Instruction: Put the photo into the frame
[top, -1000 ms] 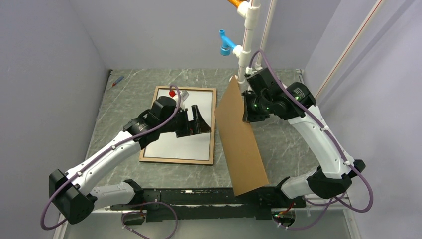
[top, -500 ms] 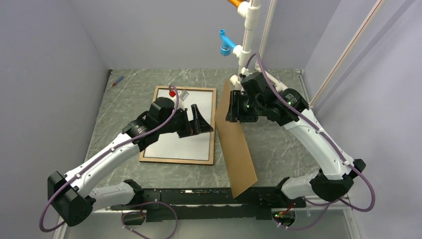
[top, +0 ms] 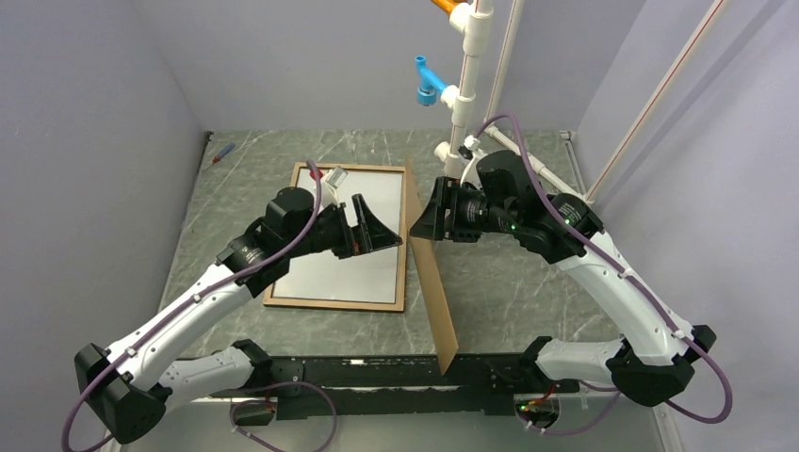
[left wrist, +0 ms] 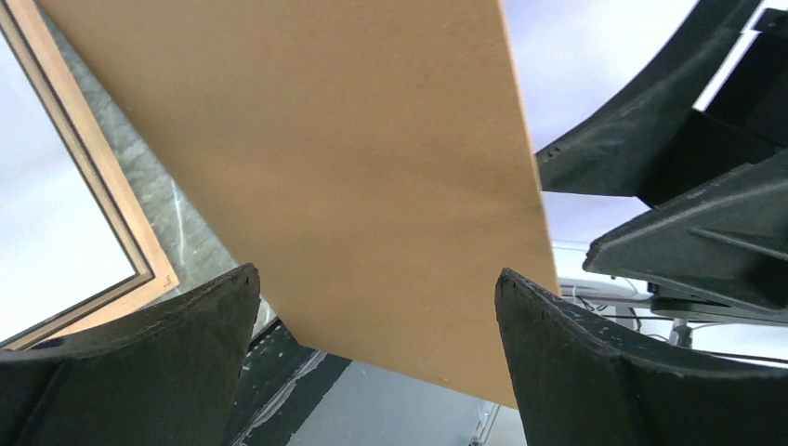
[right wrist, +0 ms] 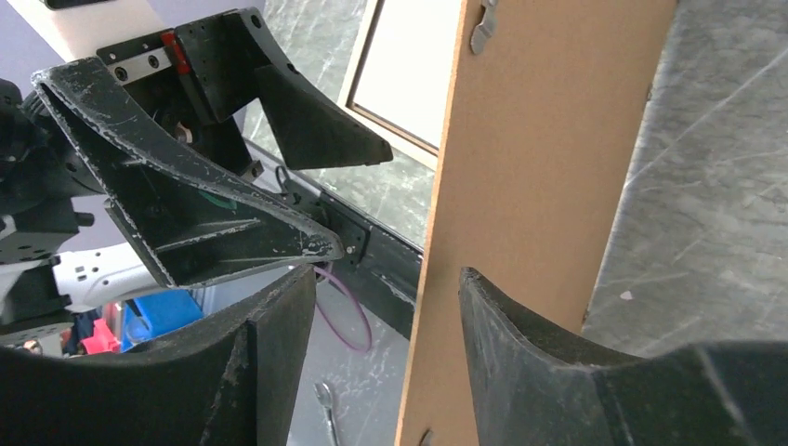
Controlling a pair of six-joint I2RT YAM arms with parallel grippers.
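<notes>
The frame [top: 404,254] lies flat on the table, light wood side up. A plain white sheet [top: 349,268] fills it, which I take to be the photo with its white reverse up. A brown backing board [top: 433,292] stands almost on edge just right of the frame. My right gripper [top: 424,218] is open around the board's top part; the board [right wrist: 539,158] sits beside the right finger [right wrist: 520,353], with a wide gap to the other. My left gripper [top: 377,226] hovers over the frame's right half, wide open and empty, facing the board [left wrist: 325,167].
A white pipe post [top: 468,85] with blue and orange fittings rises at the back, right behind the right arm. A small red-and-blue tool [top: 222,153] lies at the back left corner. Grey walls close in both sides. The black base rail [top: 377,372] meets the board's lower corner.
My right gripper has let go of the board and opened, shifting left. The board has swung from a broad tilt to nearly edge-on upright. The left gripper stayed open.
</notes>
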